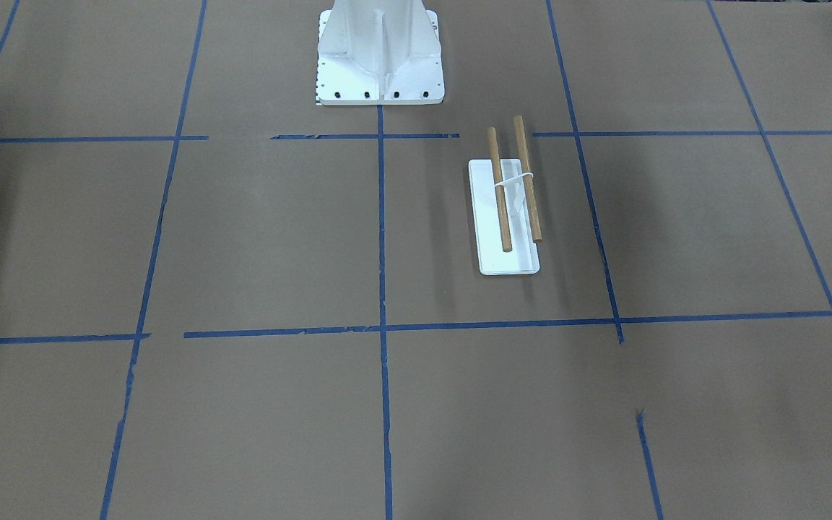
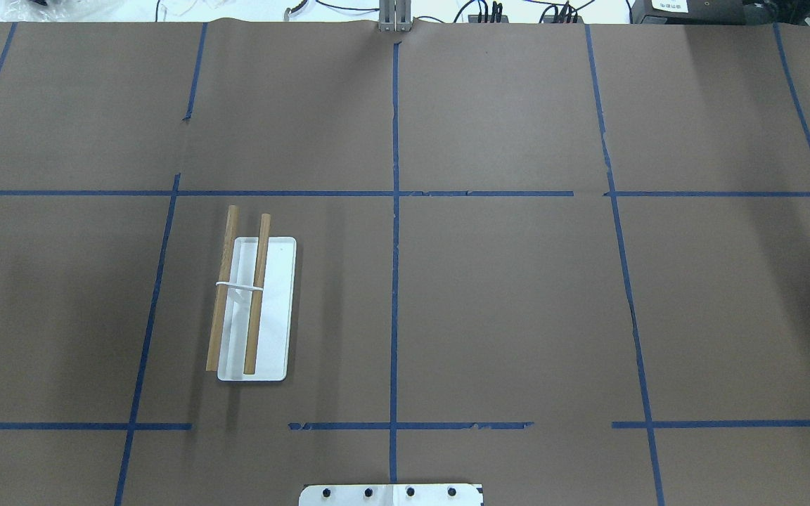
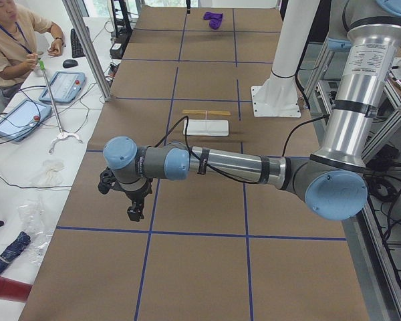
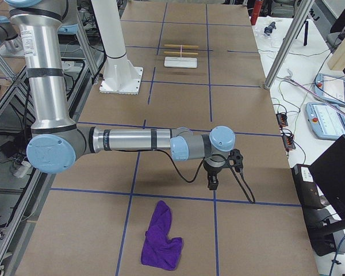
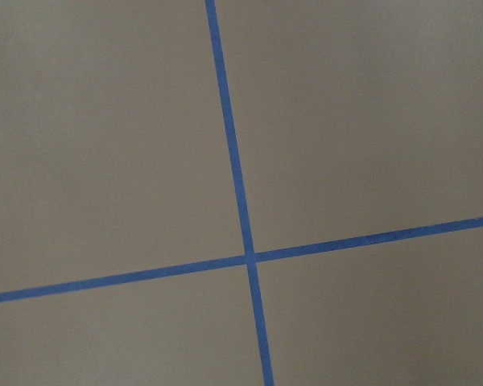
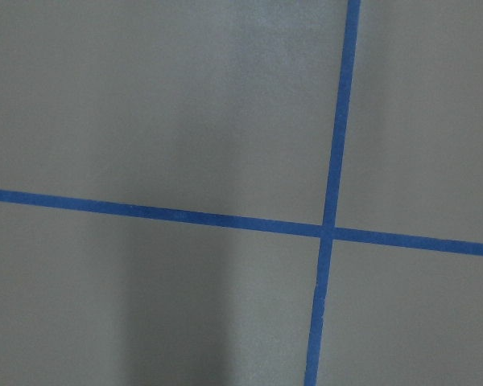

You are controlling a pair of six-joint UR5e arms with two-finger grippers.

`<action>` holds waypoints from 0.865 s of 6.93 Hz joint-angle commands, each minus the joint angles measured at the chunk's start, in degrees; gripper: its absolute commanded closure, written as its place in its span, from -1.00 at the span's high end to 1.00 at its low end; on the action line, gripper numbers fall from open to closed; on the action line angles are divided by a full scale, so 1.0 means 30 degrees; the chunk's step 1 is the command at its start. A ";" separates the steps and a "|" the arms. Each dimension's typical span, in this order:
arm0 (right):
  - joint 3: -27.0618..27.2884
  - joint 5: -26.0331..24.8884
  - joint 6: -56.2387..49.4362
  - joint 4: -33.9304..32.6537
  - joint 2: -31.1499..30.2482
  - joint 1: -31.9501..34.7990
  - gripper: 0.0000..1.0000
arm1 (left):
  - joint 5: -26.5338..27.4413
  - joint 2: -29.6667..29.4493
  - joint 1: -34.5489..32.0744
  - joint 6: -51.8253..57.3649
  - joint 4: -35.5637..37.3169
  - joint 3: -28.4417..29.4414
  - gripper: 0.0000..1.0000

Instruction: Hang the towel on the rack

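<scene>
The rack stands on the brown table, a white flat base with two wooden dowels on a wire support. It also shows in the front view, the left view and the right view. The purple towel lies crumpled at the table's right end, and small and far in the left view. My left gripper hangs over the table's left end. My right gripper hangs a little beyond the towel. I cannot tell if either is open or shut.
The white bolted pedestal stands at the robot's side of the table. Blue tape lines divide the brown surface. A person sits at a side desk with tablets. A metal post stands at the far table edge.
</scene>
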 commanded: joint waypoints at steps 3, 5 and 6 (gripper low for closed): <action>-0.0046 0.0258 -0.1566 -0.0302 -0.0844 0.0210 1.00 | -0.0006 0.1276 0.0060 0.0666 -0.1726 -0.0451 1.00; 0.0505 0.0962 -0.1679 -0.0039 -0.1342 0.0210 1.00 | -0.0033 0.1278 0.0089 0.0577 -0.1785 -0.1124 1.00; 0.1989 0.0787 -0.1651 0.0281 -0.2880 0.0210 1.00 | -0.0150 0.1307 0.0089 0.0577 -0.1814 -0.1212 1.00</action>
